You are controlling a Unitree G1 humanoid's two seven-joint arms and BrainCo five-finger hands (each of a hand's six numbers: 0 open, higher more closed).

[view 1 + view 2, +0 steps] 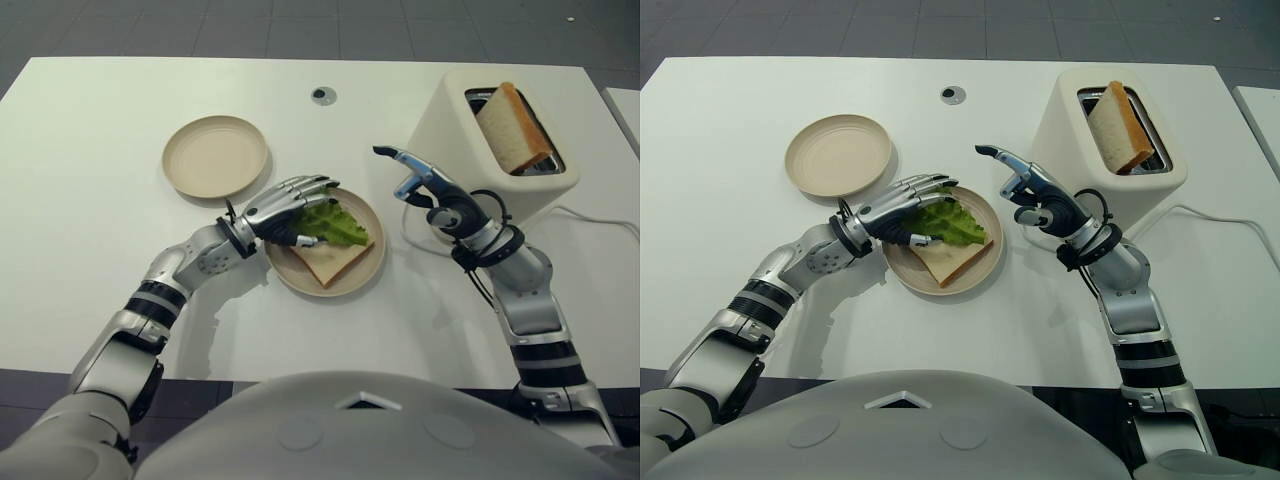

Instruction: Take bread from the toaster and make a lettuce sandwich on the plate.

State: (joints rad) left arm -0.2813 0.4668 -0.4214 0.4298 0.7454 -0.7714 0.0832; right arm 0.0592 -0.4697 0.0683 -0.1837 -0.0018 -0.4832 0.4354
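The lettuce (338,224) is lying on top of a slice of bread (328,264), and both are sitting on the tan plate (371,262) near the middle of the white table (100,150). The leaf is covering the far part of the bread, and the near corner of the bread is poking out from under it. The left hand (284,209) is hanging over the left side of this plate. Its fingers are spread open over the left part of the lettuce, with some fingers lying over the leaf and one tucking under it. The right hand (432,192) is floating in the air just to the right of the plate and a bit farther back. It is holding nothing; its fingers are mostly closed, with one stretching out long toward the left and the others curling into the palm. Behind the plate and to its right, the cream toaster (480,180) is standing. A second slice of bread (512,128) is sticking up out of the toaster's slot and leaning a little. A white cord (600,216) is running from the toaster off to the right. Behind the plate and to its left, a second tan plate (215,157) is sitting close by. Farther back from the plate, a small round hole (323,96) is showing in the table.
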